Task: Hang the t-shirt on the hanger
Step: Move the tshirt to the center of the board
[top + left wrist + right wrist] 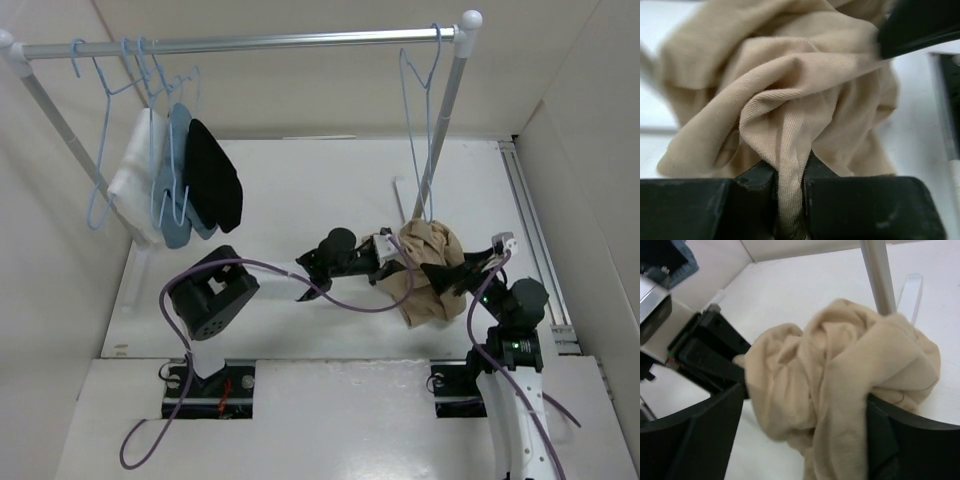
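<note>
My left gripper (pixel 393 256) (pixel 789 200) is pinched tight on a fold of the t-shirt (pixel 432 268) (pixel 790 100) (pixel 840 385), the tan cloth squeezed up between the two black fingers (nicely trapped, plain in the wrist view). My right gripper (pixel 460 276) (pixel 805 440) comes in from the other side with its fingers spread wide, the crumpled bunch sitting between them. The shirt is balled up over the right half of the bench (pixel 300 190), towards its right edge, just at the foot of the rail's right post (pixel 445 130), and the hanger (pixel 437 55) hangs from the rail (pixel 280 42) directly above it.
</note>
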